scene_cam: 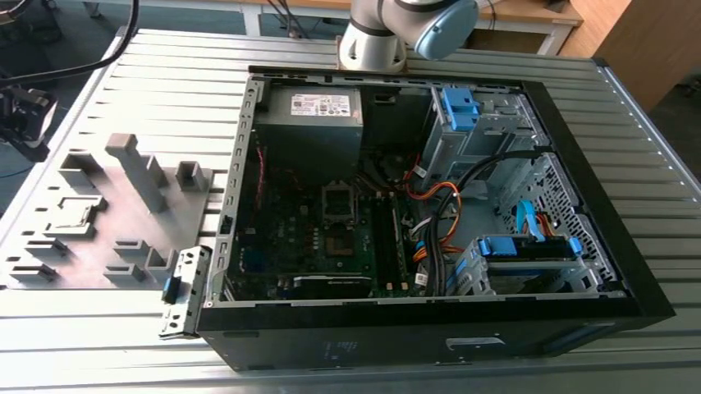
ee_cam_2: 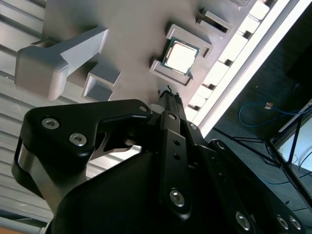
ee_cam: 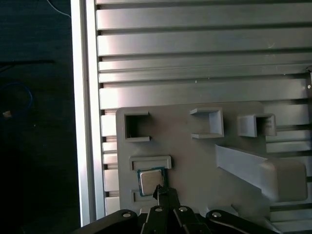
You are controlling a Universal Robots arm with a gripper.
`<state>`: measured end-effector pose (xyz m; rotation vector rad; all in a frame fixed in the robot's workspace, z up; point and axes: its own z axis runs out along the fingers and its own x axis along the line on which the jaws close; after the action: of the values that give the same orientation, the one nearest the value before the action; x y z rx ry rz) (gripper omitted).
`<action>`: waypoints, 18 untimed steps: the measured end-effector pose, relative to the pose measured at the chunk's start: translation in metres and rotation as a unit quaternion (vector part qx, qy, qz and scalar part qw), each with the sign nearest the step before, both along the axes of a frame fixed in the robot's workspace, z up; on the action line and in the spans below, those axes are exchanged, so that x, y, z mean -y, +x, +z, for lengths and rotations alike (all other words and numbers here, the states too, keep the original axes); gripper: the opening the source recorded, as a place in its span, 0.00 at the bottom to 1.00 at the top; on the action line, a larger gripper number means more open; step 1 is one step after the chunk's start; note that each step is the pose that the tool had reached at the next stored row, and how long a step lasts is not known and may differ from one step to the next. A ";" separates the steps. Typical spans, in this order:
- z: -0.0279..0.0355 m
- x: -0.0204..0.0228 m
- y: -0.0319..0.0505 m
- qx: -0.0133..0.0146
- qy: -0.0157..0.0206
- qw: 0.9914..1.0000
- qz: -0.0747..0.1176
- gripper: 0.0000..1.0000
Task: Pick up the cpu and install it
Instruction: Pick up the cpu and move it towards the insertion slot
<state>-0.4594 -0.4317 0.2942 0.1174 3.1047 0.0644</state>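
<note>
Pincer (ee_cam_2: 170,95) clenched on nothing, hovering near cpu (ee_cam_2: 180,56), apart; cpu framed by grey tray (ee_cam_2: 131,39) raised edges

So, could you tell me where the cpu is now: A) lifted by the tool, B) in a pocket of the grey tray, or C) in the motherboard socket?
B: in the second wrist view the cpu lies flat in a walled pocket of the grey tray, the tool close by.
</note>
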 end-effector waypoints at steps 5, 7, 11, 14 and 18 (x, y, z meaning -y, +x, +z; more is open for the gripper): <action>-0.0026 0.0000 -0.0013 0.000 0.000 1.000 0.000 0.11; -0.0028 0.0000 -0.0013 0.000 0.000 1.000 0.000 0.11; -0.0037 0.0000 -0.0014 -0.008 0.000 1.000 0.000 0.11; -0.0036 0.0000 -0.0013 -0.008 0.000 1.000 0.000 0.11; -0.0045 0.0025 -0.0014 -0.008 0.000 1.000 0.000 0.11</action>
<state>-0.4608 -0.4342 0.2898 0.1183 3.1201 0.0635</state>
